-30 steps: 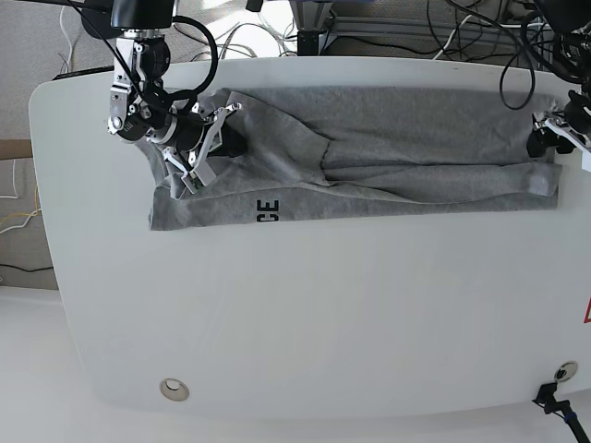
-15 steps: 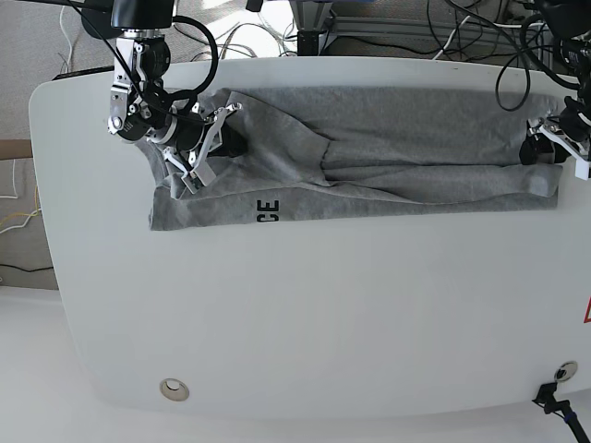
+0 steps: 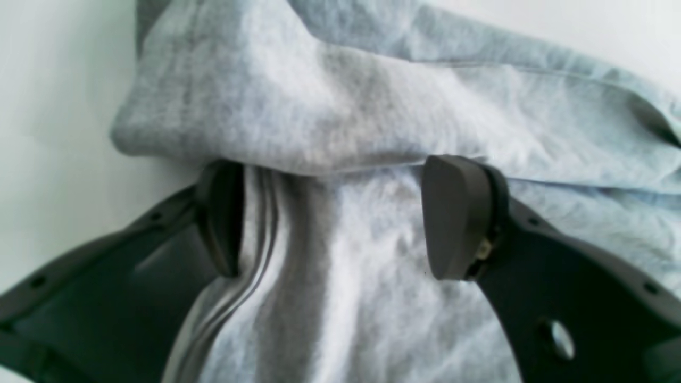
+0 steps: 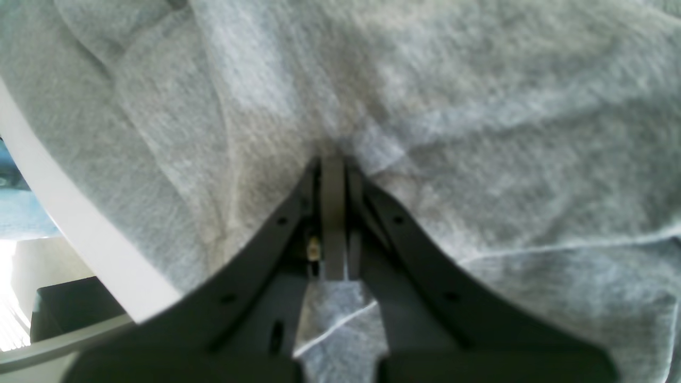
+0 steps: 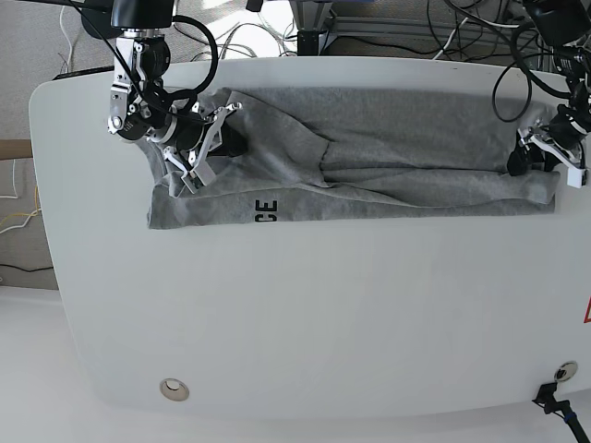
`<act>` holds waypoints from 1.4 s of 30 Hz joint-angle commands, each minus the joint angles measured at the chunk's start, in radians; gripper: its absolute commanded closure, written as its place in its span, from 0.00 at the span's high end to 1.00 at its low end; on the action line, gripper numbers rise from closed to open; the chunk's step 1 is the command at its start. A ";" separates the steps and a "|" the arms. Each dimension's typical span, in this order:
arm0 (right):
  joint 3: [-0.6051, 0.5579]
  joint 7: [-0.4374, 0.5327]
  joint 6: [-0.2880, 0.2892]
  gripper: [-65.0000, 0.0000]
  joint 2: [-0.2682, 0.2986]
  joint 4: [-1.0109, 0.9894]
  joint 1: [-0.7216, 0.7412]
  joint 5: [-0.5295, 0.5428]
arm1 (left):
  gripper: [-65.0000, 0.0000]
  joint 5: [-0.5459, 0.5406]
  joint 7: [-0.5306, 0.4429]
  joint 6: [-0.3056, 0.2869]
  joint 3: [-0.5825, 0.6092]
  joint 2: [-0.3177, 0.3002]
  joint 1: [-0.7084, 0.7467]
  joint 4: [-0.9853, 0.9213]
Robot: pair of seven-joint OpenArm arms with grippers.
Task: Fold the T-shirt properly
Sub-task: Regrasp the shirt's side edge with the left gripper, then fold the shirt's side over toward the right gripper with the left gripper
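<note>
The grey T-shirt (image 5: 388, 148) lies in a long folded band across the far part of the white table (image 5: 305, 314), with black letters "CE" (image 5: 267, 211) on its front strip. At the band's left end, my right gripper (image 5: 205, 148) is shut on the T-shirt; the right wrist view shows cloth (image 4: 479, 106) puckering around its closed tip (image 4: 332, 165). My left gripper (image 5: 522, 159) is at the band's right end. Its jaws (image 3: 335, 213) stand open astride a rolled fold of the shirt (image 3: 340, 106), without squeezing it.
A round metal grommet (image 5: 173, 389) sits near the table's front left. Cables (image 5: 443, 37) hang behind the far edge. The table's curved rim (image 4: 80, 234) runs close beside my right gripper. A red sticker (image 5: 586, 312) marks the right edge.
My left gripper has moved inward and a little toward the front, onto the shirt's right end, and that end has shifted slightly inward. The right arm has not moved.
</note>
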 commanded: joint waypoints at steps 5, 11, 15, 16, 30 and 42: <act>-0.001 -0.035 -0.009 0.00 0.009 0.001 -0.002 -0.041 | 0.69 -0.080 0.066 -0.001 0.019 -0.014 0.000 0.003; -0.001 -0.035 -0.009 0.00 0.011 0.001 -0.002 -0.041 | 0.69 -0.131 0.066 -0.001 0.019 -0.014 0.000 0.001; -0.001 -0.035 -0.009 0.00 0.011 0.001 -0.002 -0.041 | 0.69 -0.141 0.066 -0.001 0.017 -0.014 0.000 0.001; -0.001 -0.035 -0.009 0.00 0.011 0.001 -0.003 -0.041 | 0.69 -0.141 0.066 -0.001 0.016 -0.014 -0.002 0.001; -0.003 -0.035 -0.009 0.00 0.012 0.001 -0.017 -0.041 | 0.17 -0.137 0.062 -0.001 0.011 -0.013 -0.046 0.000; -0.003 -0.035 -0.009 0.00 0.012 0.001 -0.017 -0.041 | 0.00 -0.140 0.147 -0.001 0.016 -0.014 -0.008 0.217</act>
